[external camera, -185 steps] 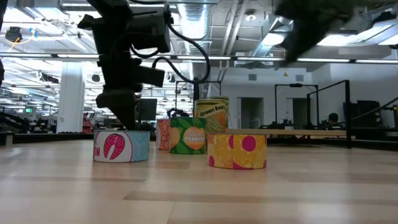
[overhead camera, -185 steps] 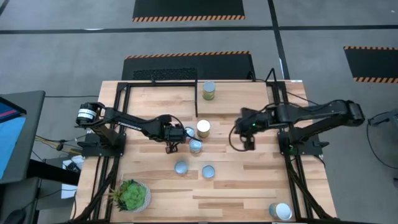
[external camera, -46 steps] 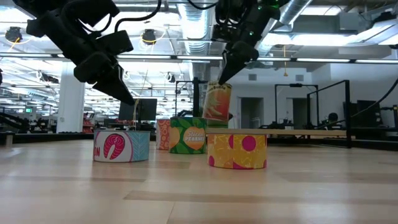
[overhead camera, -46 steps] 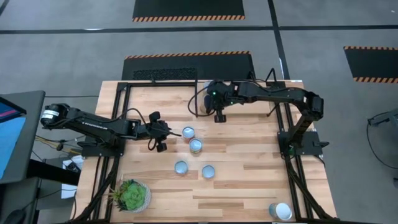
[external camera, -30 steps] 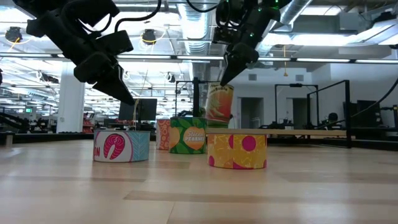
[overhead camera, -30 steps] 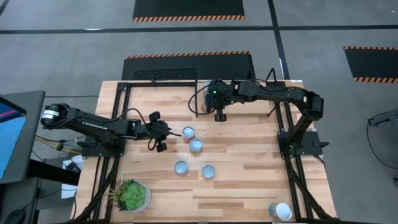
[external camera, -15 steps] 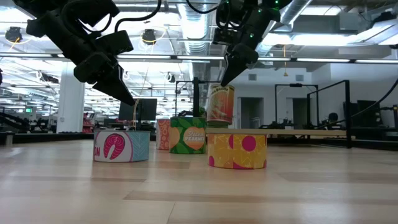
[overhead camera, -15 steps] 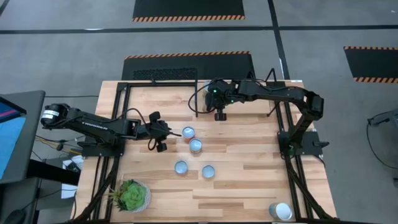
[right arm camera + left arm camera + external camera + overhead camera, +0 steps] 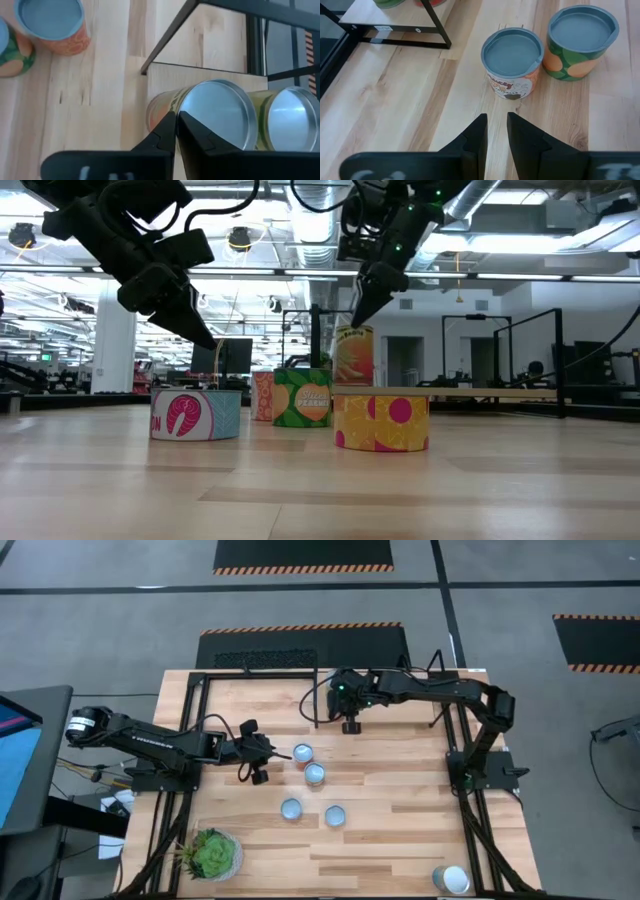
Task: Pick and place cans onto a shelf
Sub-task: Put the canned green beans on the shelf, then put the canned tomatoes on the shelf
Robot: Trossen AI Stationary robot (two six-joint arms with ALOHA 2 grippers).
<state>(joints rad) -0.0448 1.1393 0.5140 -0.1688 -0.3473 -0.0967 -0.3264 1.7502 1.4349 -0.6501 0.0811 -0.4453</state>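
Observation:
A tall can (image 9: 352,358) with an orange-yellow label and a silver top (image 9: 216,114) stands upright on the shelf (image 9: 160,77), beside a second can (image 9: 295,117). My right gripper (image 9: 176,125) is shut, its tips at the tall can's top rim; it also shows in the low view (image 9: 358,318). My left gripper (image 9: 258,773) hangs above the table, shut but for a narrow slit, and empty. It is short of an orange-labelled can (image 9: 512,60) and a green-and-orange can (image 9: 580,40), both resting on their bases. My right gripper's shut fingertips (image 9: 170,120) come slanting down from above to the edge of the tall can's top (image 9: 182,107). I cannot tell whether they touch it. The can stands on its base on the shelf board.
Several low cans stand on the table's middle (image 9: 291,808) (image 9: 335,815) (image 9: 315,774). Another can (image 9: 455,880) stands at the near right corner. A potted plant (image 9: 212,853) stands at the near left. Black shelf rods (image 9: 318,700) rise at the far middle.
The tall can has gone from tilted to upright and has moved from the table's middle up onto the shelf. My right gripper has gone over to the shelf with it, its fingers staying shut. My left arm has risen a little.

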